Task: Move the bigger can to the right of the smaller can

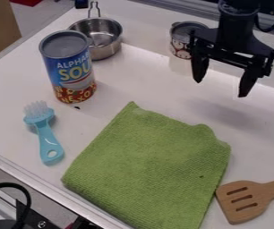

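Farthest to the left of the pincer, and nearer the camera than it, we have the blue brush [48,141]; if we came at the can too low from that side, we could knock it. The bigger can [74,74] stands upright, well to the pincer's left, and it is wide and tall, so an off-centre descent might land a fingertip on its lid or tip it over. Just behind it, also left of the pincer, sits the metal pot [106,44]; we cannot tell whether the two touch, and a finger lowered on that side could catch the pot's rim. The green cloth [151,165] spreads before the pincer and to its left, and a can carried low or set down on its folded edge could drag or lean. The smaller can [179,46] is just beyond the pincer's left finger, partly hidden by it, so a sideways sweep at this height risks bumping it. Our pincer [221,88] is released, its fingers spread wide with nothing between them; the bare spot under it looks like the goal, and letting go too high there could topple the load. The wooden spatula [247,201], nearer the camera to the pincer's right, seems little threat.
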